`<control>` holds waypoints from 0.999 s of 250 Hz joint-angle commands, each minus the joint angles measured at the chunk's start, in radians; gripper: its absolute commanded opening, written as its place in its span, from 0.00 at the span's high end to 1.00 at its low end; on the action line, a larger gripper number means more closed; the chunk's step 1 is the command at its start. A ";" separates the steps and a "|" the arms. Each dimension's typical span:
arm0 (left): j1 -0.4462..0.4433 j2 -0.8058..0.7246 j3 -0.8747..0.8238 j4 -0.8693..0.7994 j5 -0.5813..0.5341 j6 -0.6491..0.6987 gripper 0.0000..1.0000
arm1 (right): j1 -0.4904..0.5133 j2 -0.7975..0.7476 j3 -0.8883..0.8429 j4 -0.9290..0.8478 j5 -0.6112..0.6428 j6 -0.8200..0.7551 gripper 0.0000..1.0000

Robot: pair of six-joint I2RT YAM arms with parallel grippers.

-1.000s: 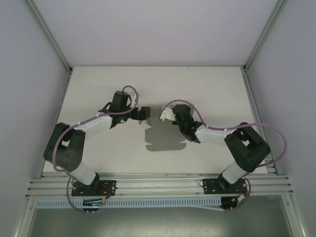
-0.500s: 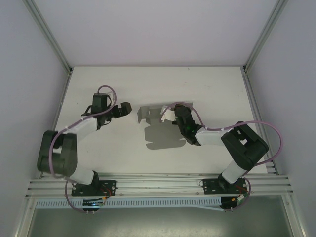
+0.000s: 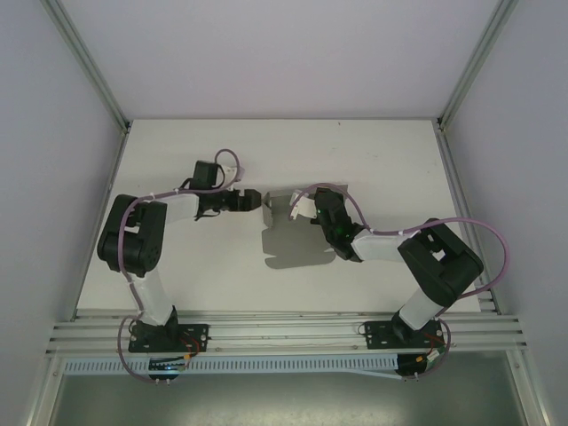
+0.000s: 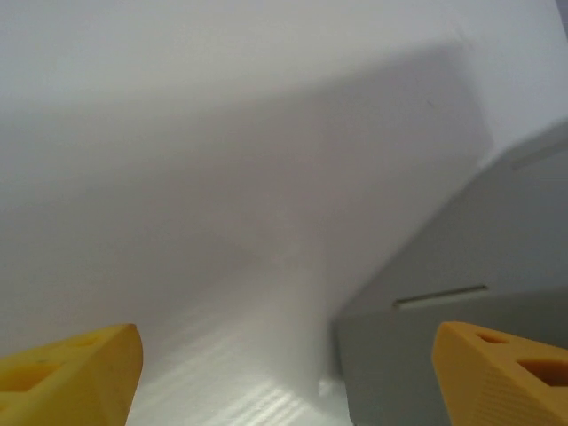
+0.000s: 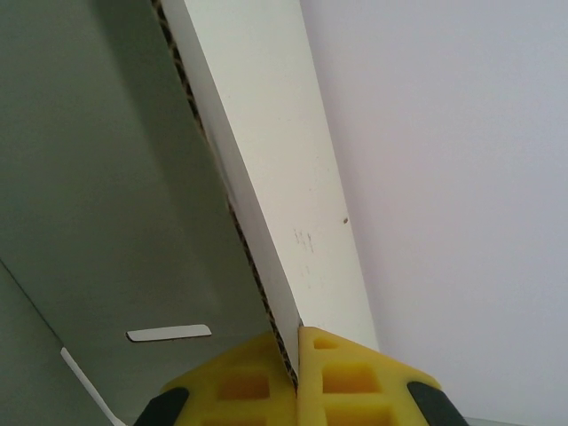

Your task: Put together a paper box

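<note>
The paper box (image 3: 293, 248) is a grey cardboard sheet lying mid-table, with flaps raised along its far edge. My right gripper (image 3: 303, 209) is shut on one raised flap; in the right wrist view its yellow fingertips (image 5: 240, 386) pinch the flap's corrugated edge (image 5: 266, 266), white outside and grey inside, with a slot (image 5: 169, 334). My left gripper (image 3: 254, 201) is open just left of the box's raised left flap (image 3: 266, 207). In the left wrist view, the left gripper (image 4: 288, 377) has its fingers wide apart, and grey cardboard (image 4: 461, 284) sits by the right finger (image 4: 506, 373).
The white table (image 3: 373, 160) is walled by pale panels with metal rails at the left and right. Both arm bases are bolted to the slotted rail (image 3: 284, 333) at the near edge. The left arm's elbow (image 3: 133, 235) folds back over the table's left side.
The left gripper pulled away to the left, then came back beside the box's left flap, with its elbow folding back. The right gripper stayed shut on its flap.
</note>
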 commanded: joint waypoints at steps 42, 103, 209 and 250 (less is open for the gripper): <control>-0.050 -0.089 -0.148 0.153 0.113 0.052 0.21 | 0.008 -0.007 0.011 0.007 -0.002 0.023 1.00; -0.065 -0.064 -0.165 0.247 0.154 0.095 0.27 | 0.030 -0.007 -0.016 0.007 -0.008 0.009 1.00; -0.156 -0.048 -0.150 0.345 -0.059 0.121 0.44 | 0.091 -0.006 -0.024 -0.055 0.046 0.037 1.00; -0.196 -0.050 -0.175 0.386 -0.215 0.076 0.39 | 0.131 0.000 -0.066 -0.026 0.098 0.034 1.00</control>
